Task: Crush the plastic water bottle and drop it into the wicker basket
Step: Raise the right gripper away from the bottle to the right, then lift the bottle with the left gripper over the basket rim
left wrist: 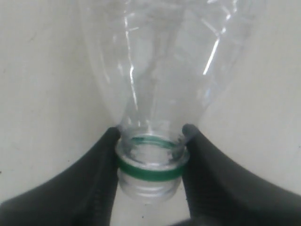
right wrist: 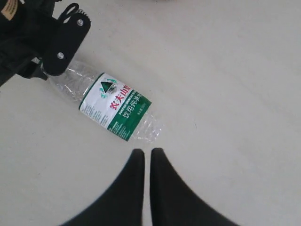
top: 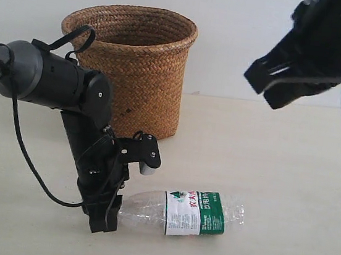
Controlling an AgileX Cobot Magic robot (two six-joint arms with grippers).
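Note:
The clear plastic water bottle (top: 191, 213) lies on its side on the table, white-and-green label up, neck pointing left. My left gripper (top: 110, 210) is shut on its neck; in the left wrist view both black fingers (left wrist: 101, 165) press the neck at the green ring (left wrist: 149, 172) of the bottle (left wrist: 160, 70), which has no cap. The right gripper (top: 269, 83) hangs high at the upper right, shut and empty. Its wrist view looks down on the bottle (right wrist: 113, 108), with the gripper (right wrist: 147, 153) above the bottle's base end. The brown wicker basket (top: 131, 67) stands upright behind the left arm.
The left arm's black body and cable (top: 51, 82) stand in front of the basket's left side. The beige table (top: 288, 179) stretches right of the bottle. A white wall closes the back.

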